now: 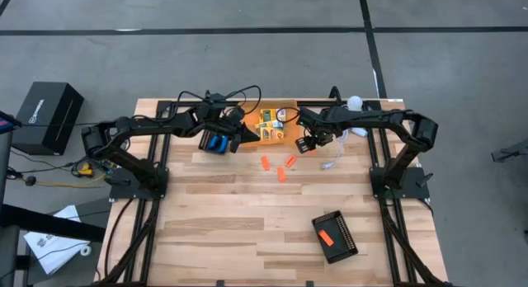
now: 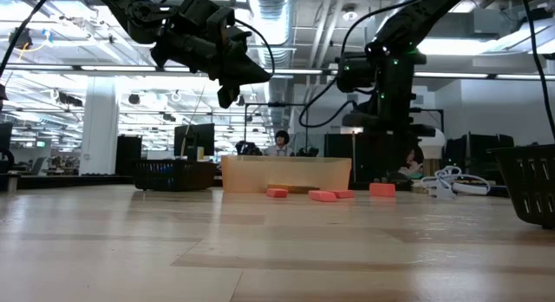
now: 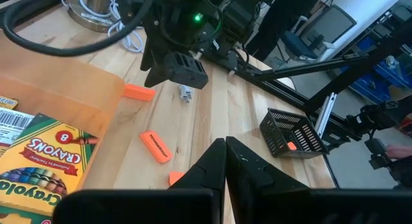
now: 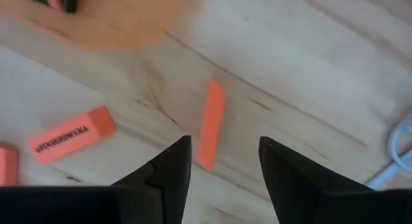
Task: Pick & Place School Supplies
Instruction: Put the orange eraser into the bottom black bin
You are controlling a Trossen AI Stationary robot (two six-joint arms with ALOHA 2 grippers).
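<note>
STEP: right gripper (image 4: 222,163) poised over flat orange eraser stick (image 4: 210,124) lying on wood surface (image 4: 309,69), jaws apart | NEXT: likely descend, straddle, close | LEFT: left gripper (image 3: 225,161) raised, jaws together, empty.

Below my right pincer, the flat orange rubber eraser sticks (image 1: 284,167) lie scattered on the pale wood near the frame's upper middle. The yellow-and-green cardboard crayon boxes (image 1: 270,122) lie flat in the shallow orange bin just above them, labels facing up.
</note>
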